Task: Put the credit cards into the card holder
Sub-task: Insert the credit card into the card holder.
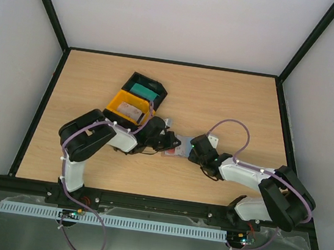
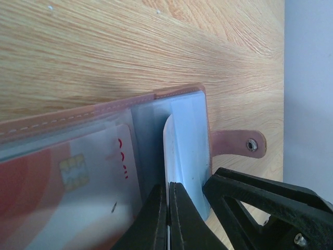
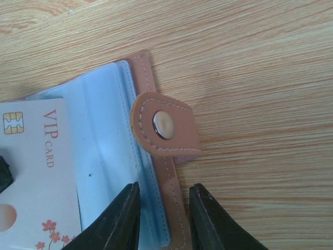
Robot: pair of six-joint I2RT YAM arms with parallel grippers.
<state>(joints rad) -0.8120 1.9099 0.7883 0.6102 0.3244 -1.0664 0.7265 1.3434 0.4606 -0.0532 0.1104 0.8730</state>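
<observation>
Step in hand, going by the frames: getting a card into a pocket.

Finds the card holder [image 1: 174, 147] in the middle of the table [image 1: 237, 103], lying open between the two arms. Pinches a white VIP card with the left gripper [image 2: 167, 190], jaws pressed flat together on the thin card. Reaches for the brown edge [image 3: 176, 208] with the right gripper [image 3: 165, 187], jaws part way apart, one on each side of that edge, just below the snap tab [image 3: 164, 125]. Hard to tell if they touch it yet.

Shows a red-and-white card [image 2: 62, 182] with a gold chip lying on the open holder. Leaves a teal card [image 1: 141, 89] up in the black tray [image 1: 161, 92] and a pale card [image 1: 130, 111] in the yellow tray [image 1: 116, 101], both well away from the holder.

Calls next for a firm squeeze on the edge so the holder cannot slide. Then a release of the VIP card by the left gripper. Then that same card, slid in flat and straight.
</observation>
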